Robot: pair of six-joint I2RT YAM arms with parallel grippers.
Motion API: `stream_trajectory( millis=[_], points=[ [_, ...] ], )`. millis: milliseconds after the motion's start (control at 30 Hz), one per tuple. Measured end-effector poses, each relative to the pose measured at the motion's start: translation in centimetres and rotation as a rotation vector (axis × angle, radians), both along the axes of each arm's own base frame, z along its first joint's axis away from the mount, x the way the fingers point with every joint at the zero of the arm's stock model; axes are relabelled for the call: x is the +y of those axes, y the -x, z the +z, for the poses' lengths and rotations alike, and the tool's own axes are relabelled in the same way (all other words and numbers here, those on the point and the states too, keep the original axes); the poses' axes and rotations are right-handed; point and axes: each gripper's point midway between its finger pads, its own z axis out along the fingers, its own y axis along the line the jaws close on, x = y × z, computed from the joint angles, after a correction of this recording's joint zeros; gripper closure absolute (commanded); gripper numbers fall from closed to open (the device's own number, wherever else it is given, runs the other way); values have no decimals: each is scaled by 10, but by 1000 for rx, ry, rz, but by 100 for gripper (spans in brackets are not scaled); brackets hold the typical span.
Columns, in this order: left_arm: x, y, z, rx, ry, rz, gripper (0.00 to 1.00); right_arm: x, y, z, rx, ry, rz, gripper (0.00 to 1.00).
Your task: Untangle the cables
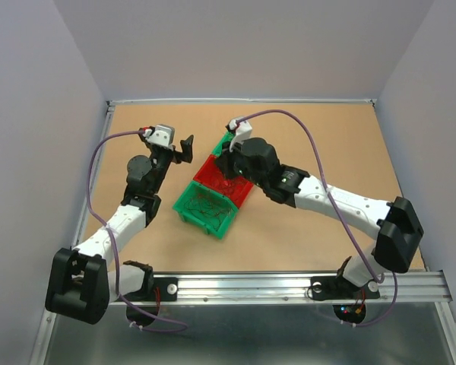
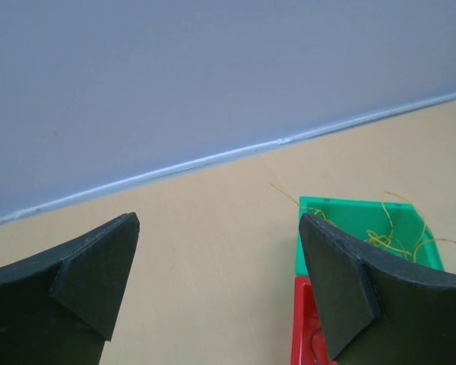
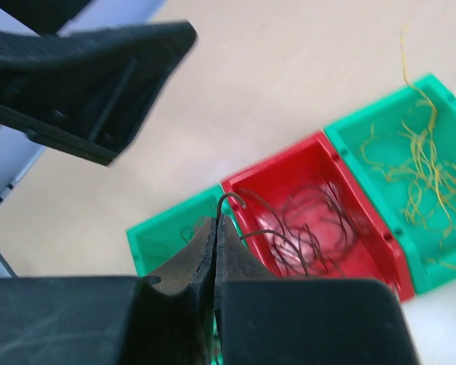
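Brown wires (image 3: 311, 228) curled in our red bin (image 3: 376, 228) at mid-table (image 1: 327, 137), our right fingers (image 3: 204, 242) pinched tight on one strand above it, yellow wires (image 3: 418, 152) in the green bin (image 3: 380, 105) at its 1 o'clock from above, our left fingers (image 2: 91, 274) spread wide at 10 o'clock.

Left arm (image 1: 125, 217): base at near-left corner of the bench (image 1: 327, 137), elbow bent, forearm reaching toward the far edge, left of centre. Left claw (image 1: 185, 147) raised off the bench, aimed at the far edge, jaws spread wide, both fingers (image 2: 91, 266) well apart in the wrist view. Right arm (image 1: 342, 201): base by the near-right corner, stretched high and leftward to bench centre, wrist tipped down. Right claw (image 3: 215, 228) pinched tight, tips together on one thin dark cable (image 3: 229, 198) curling up out of the seam.
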Motion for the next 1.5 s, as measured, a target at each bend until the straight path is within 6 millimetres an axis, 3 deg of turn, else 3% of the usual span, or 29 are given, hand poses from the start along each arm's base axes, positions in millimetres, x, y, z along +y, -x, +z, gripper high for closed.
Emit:
stream_trajectory(
  millis=[133,267,433,633,767,1033,1300,1367,1500],
  points=[
    [10,-3,5,-5,46,20,1,26,-17,22,-49,-30,75,100],
    [11,-3,10,-18,68,20,1,40,-35,16,-44,-25,129,99],
    [11,-3,12,-21,76,19,1,48,-57,-28,19,10,164,99],
    [11,-3,13,-28,77,18,1,36,-91,-116,170,45,175,99],
    [11,-2,16,-40,80,18,1,24,-95,-173,242,77,175,99],
    [11,-2,22,-61,85,13,1,31,-100,-169,131,44,187,95],
    [11,-3,20,-62,80,14,1,23,-97,-170,123,89,161,70],
    [11,-4,20,-61,77,15,1,17,-93,-167,129,113,152,57],
    [11,-4,19,-62,73,15,1,14,-87,-134,84,114,151,39]
  ],
)
